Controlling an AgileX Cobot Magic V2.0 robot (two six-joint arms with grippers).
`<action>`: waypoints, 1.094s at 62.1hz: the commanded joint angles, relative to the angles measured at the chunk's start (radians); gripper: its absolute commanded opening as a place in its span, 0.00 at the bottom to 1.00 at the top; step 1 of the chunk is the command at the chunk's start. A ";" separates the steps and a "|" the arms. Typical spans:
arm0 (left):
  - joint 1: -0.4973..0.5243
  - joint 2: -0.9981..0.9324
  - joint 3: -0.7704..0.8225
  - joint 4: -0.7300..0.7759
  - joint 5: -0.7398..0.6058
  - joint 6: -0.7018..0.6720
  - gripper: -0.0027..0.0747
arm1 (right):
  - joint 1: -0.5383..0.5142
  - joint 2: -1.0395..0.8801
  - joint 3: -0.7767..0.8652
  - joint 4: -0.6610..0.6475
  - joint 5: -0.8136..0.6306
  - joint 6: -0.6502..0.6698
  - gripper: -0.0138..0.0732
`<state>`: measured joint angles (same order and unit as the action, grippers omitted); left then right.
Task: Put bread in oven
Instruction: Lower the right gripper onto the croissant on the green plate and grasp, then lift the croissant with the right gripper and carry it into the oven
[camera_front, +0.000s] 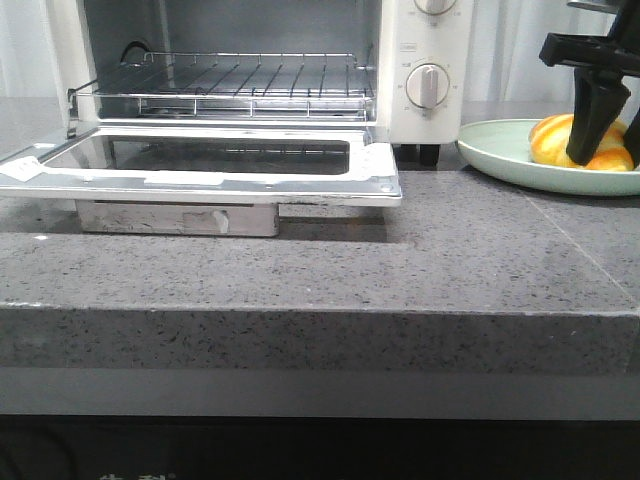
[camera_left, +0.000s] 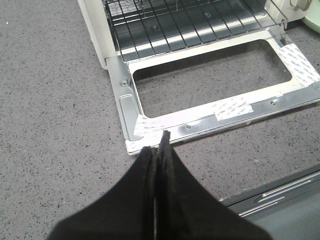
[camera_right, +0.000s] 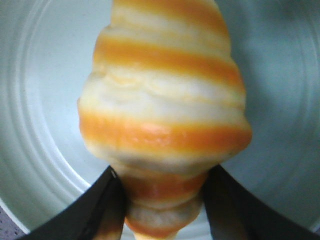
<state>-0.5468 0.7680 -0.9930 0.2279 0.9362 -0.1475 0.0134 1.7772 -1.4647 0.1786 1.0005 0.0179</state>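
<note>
While the oven (camera_front: 250, 90) sits with its door dropped open, the right gripper (camera_right: 162, 210) pinches the bread (camera_right: 165, 115) on the plate (camera_front: 500, 150); left gripper (camera_left: 159, 150) is clamped empty.

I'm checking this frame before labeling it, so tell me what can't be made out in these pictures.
- Front view: the oven top is cut off by the frame edge; dial markings too small to read.
- Front view: the right tool hides part of the bread; the plate runs off the edge.
- Right wrist view: whether the fingers press the bread or only flank it.
- Left wrist view: sticker print on the door is too small.
</note>
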 joint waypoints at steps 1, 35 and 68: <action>-0.001 -0.004 -0.027 0.012 -0.069 -0.012 0.01 | -0.003 -0.036 -0.037 0.015 0.016 -0.010 0.41; -0.001 -0.004 -0.027 0.012 -0.070 -0.012 0.01 | 0.016 -0.276 -0.026 0.011 0.075 -0.041 0.41; -0.001 -0.004 -0.027 0.012 -0.084 -0.012 0.01 | 0.405 -0.512 0.178 0.047 0.035 -0.059 0.41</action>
<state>-0.5386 0.7680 -0.9930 0.2279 0.9275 -0.1478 0.3516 1.2859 -1.2547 0.1969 1.1109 -0.0332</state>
